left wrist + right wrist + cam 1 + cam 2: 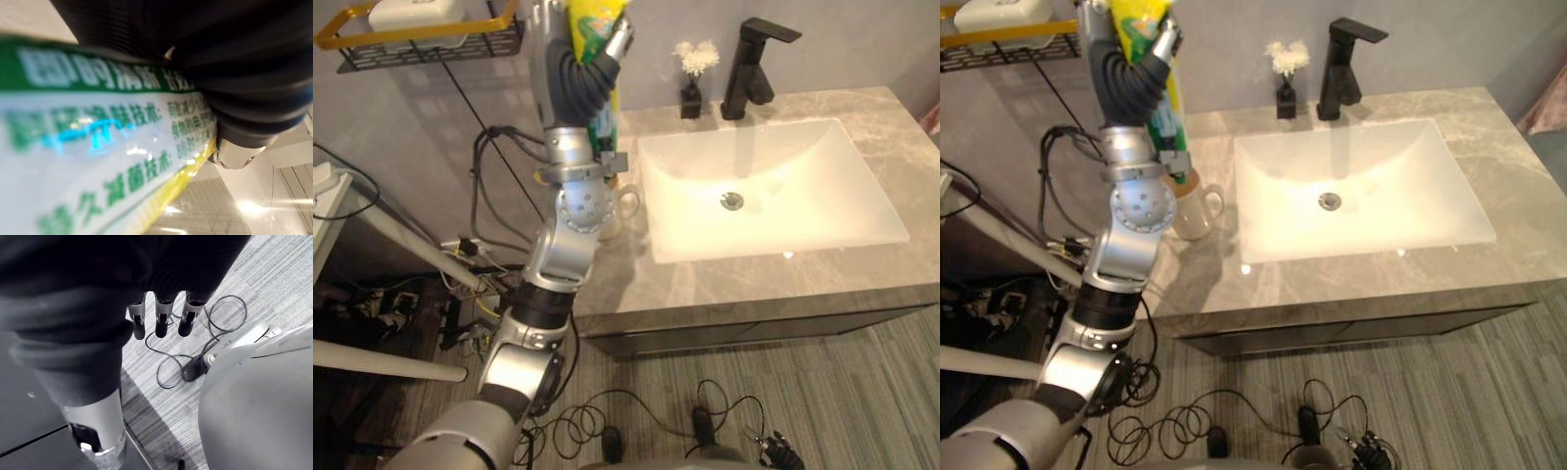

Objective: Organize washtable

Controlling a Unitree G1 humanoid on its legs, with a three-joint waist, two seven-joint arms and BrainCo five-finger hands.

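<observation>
Tube [590, 24], yellow-green, gripped in raised left hand [579, 73] above mug [1193, 211]; next, likely lower it upright into mug. Right hand [157, 319] hangs slack-fingered.

A grey wall [862, 39] backs a grey marble counter [754, 284] with a white basin [803, 196] sunk in and a black tap [751, 69] behind. The floor [862, 392] is striped grey. A yellow-rimmed wire shelf [431, 49] hangs leftward.

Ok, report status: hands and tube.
Left hand shut on yellow-green tube, raised near wire shelf. Right hand open, low over floor. Mug on counter by sink.
</observation>
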